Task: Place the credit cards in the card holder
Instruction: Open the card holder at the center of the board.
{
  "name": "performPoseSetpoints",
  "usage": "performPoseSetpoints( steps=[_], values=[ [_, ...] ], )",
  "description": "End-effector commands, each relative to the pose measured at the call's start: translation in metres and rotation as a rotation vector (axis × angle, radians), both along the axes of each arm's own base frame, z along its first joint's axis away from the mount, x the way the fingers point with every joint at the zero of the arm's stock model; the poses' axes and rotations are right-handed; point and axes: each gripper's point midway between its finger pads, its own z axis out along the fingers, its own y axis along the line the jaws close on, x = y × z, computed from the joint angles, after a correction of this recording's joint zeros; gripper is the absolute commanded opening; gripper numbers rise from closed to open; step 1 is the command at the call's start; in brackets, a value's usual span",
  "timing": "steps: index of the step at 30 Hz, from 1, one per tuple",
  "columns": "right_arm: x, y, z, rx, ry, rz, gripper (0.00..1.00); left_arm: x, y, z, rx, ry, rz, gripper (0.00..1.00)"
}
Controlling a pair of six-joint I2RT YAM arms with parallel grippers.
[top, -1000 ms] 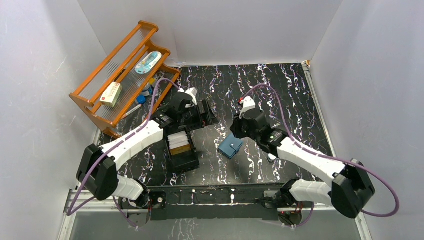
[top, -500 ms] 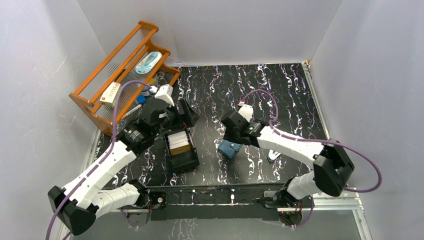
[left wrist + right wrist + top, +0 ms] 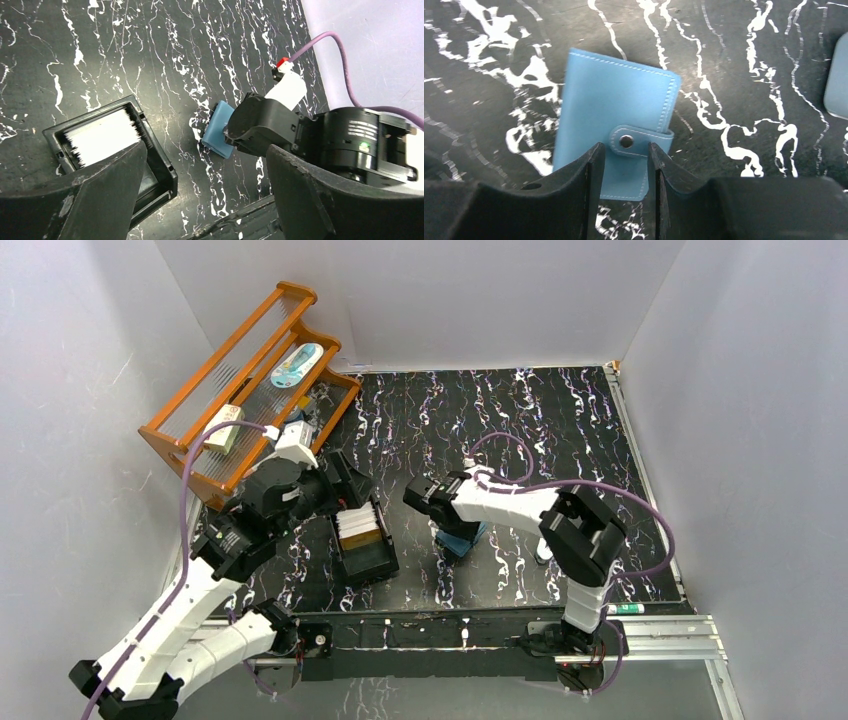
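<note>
**Right gripper sitting over the card holder's snap tab**

So my right gripper (image 3: 624,167) is down over the closed teal card holder (image 3: 616,112). Its jaws are partway apart with the snap tab (image 3: 634,141) between the fingers (image 3: 589,190), and I can't tell if they're touching it. The card holder lies flat on the marble-pattern table (image 3: 560,430), just right of the black box (image 3: 368,562). The credit cards (image 3: 360,527) are stacked upright in that box. My left gripper (image 3: 205,150) hangs above the box's far side, spread wide, holding nothing.
</note>
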Motion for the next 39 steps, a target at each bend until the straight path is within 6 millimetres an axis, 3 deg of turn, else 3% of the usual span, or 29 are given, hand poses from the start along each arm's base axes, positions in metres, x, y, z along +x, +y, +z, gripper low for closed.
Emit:
performPoseSetpoints(
  steps=[1, 9, 13, 16, 18, 29, 34, 39],
  values=[
    [0.005, -0.021, 0.003, -0.121, -0.047, -0.063, 0.44, -0.004, 0.014, 0.006, 0.031, -0.035, 0.031, 0.88],
    [-0.002, -0.021, -0.028, -0.151, 0.016, -0.023, 0.40, -0.004, 0.016, 0.004, 0.037, -0.033, 0.039, 0.88],
    [-0.004, -0.026, -0.033, -0.159, 0.016, 0.010, 0.23, -0.004, 0.016, 0.001, 0.040, -0.028, 0.039, 0.89],
    [-0.004, -0.027, -0.033, -0.148, 0.010, 0.058, 0.03, -0.003, 0.015, 0.000, 0.036, -0.020, 0.042, 0.89],
    [-0.001, -0.020, -0.032, -0.110, -0.006, 0.121, 0.00, -0.003, 0.014, -0.001, 0.038, -0.015, 0.037, 0.89],
    [0.012, 0.033, 0.028, 0.177, -0.208, 0.526, 0.00, -0.002, 0.016, -0.010, 0.082, 0.021, 0.043, 0.88],
    [0.012, 0.039, 0.047, 0.241, -0.283, 0.595, 0.00, -0.001, 0.000, -0.024, 0.072, 0.082, -0.005, 0.85],
    [0.013, 0.044, 0.076, 0.314, -0.380, 0.631, 0.00, -0.004, -0.030, -0.033, 0.004, 0.144, -0.110, 0.83]
  ],
)
